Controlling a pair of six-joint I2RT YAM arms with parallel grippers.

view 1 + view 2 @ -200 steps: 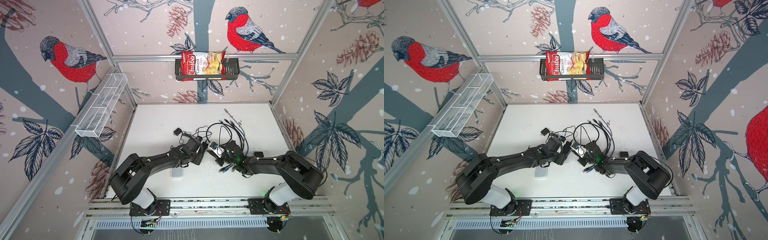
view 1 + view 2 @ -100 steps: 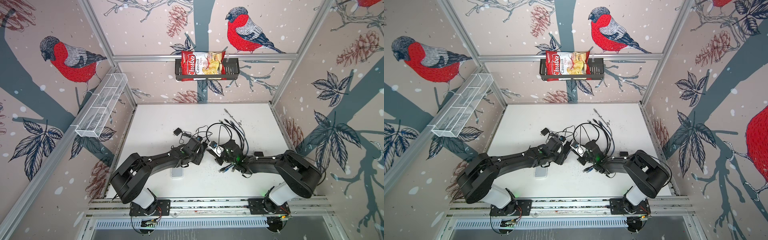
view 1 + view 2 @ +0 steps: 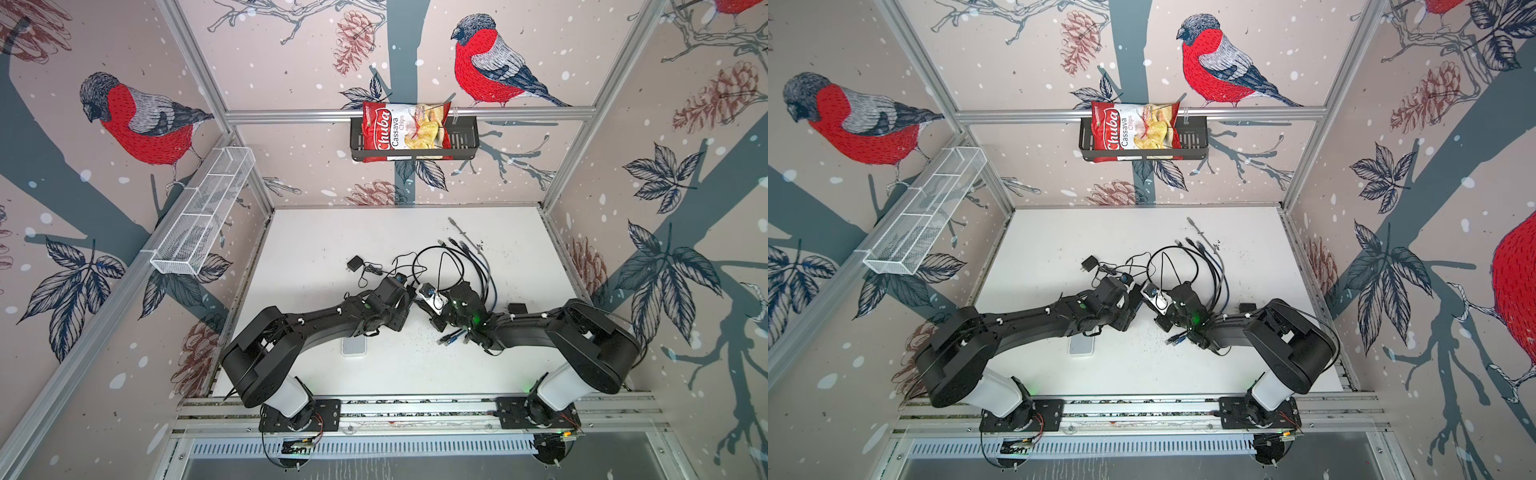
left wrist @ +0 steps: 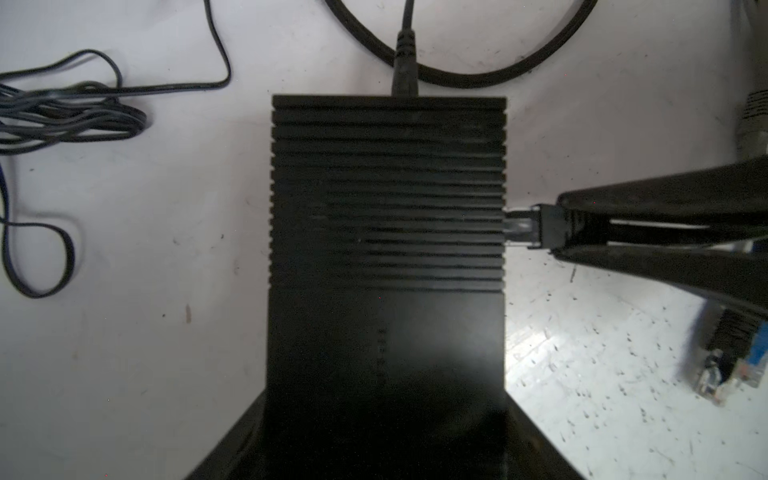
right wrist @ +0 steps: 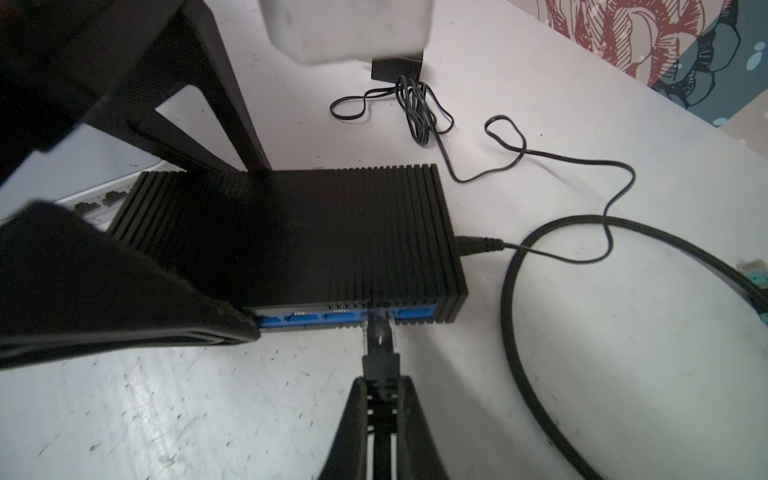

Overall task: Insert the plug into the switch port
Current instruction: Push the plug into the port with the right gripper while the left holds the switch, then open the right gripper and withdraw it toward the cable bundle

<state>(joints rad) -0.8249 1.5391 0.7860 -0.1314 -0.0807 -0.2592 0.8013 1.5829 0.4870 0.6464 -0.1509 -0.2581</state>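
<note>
Your right claw (image 5: pixel 380 384) pinched the Ethernet plug (image 5: pixel 377 332); your left claw (image 5: pixel 253 249) clamped the switch (image 5: pixel 332 232). Any tilt could have jammed the port (image 5: pixel 374 314).

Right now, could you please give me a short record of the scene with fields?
Left hand: shut on switch, front to back
Right hand: shut on plug
Plug: tip at the blue port row; seating unclear
Power lead: plugged into switch's end
Spare cables: loose on table
</note>
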